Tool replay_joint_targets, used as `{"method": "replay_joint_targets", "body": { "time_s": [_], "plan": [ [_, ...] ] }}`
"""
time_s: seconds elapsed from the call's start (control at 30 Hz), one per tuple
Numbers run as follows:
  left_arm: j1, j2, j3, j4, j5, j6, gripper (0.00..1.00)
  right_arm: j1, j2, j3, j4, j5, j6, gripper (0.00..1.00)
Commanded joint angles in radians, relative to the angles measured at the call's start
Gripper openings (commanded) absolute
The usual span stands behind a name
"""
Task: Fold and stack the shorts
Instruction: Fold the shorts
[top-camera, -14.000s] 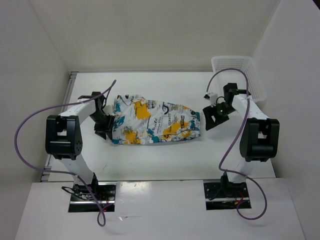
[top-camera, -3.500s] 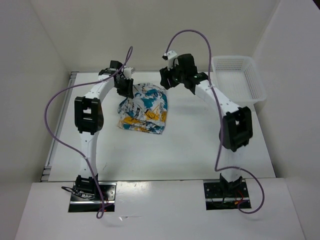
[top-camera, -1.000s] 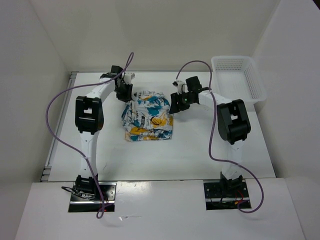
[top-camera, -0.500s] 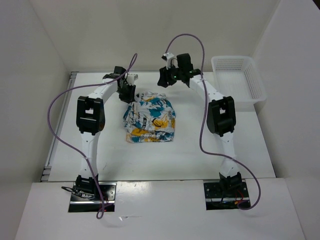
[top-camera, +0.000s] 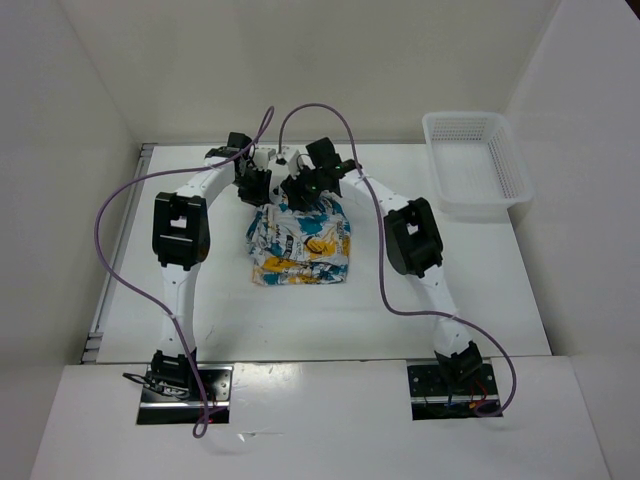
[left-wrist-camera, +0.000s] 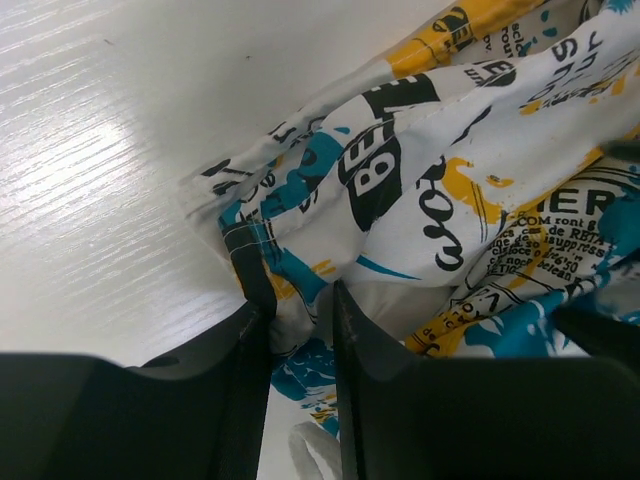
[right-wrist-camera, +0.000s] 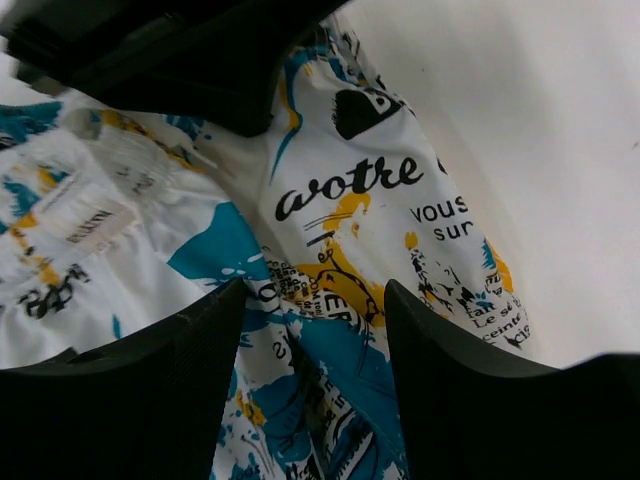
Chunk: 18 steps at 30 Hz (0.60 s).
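**Both arms are meeting at the far edge of the folded shorts**

The soft white fabric shorts (top-camera: 300, 245), printed with teal, yellow-orange and black patches, are lying as a compact folded bundle in the middle of the white table (top-camera: 330, 320). They are well apart from the white plastic mesh basket (top-camera: 478, 205) at the far right.

The left gripper (left-wrist-camera: 298, 295) is pinching a hemmed corner of the shorts at the bundle's far left. Cloth is bunching up between its nearly closed fingers. I judge it is anchoring that corner so the fold is not slipping while the other arm is working.

The right gripper (right-wrist-camera: 315, 290) is hanging just beside it over the far edge. Its fingers are spread wide above the printed cloth and gripping nothing. It looks to be lining up for a grasp on the same edge, probably to lift or tidy the bundle with its partner.

Compared with half a second ago, the right gripper is no longer raised behind the shorts. It has swung down and leftward until it is almost touching the left one. The left gripper and the bundle are sitting where they were. Fourteen seconds ago the shorts were stretched long across the table between the two arms.
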Motion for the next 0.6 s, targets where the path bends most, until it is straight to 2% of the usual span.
{"method": "replay_joint_targets", "body": {
  "time_s": [0.0, 0.17, 0.4, 0.47, 0.53, 0.57],
  "plan": [
    [-0.004, -0.049, 0.019, -0.004, 0.035, 0.004, 0.35, -0.015, 0.016, 0.033, 0.035, 0.095, -0.027, 0.63],
    [-0.004, -0.049, 0.010, -0.004, 0.044, 0.004, 0.35, -0.015, 0.017, 0.003, 0.025, 0.094, -0.047, 0.55],
    [-0.004, -0.049, 0.010, -0.004, 0.044, 0.004, 0.35, -0.015, -0.002, -0.057, -0.026, 0.046, -0.108, 0.27],
    [-0.004, -0.049, 0.010, -0.004, 0.044, 0.004, 0.35, -0.015, -0.011, -0.057, -0.026, 0.060, -0.108, 0.29],
    [-0.004, -0.049, 0.010, -0.004, 0.044, 0.004, 0.35, -0.015, -0.011, -0.066, -0.026, 0.092, -0.133, 0.45],
    [-0.004, -0.049, 0.010, -0.004, 0.044, 0.004, 0.35, -0.015, -0.011, -0.066, -0.026, 0.092, -0.133, 0.47]
  ]
}}
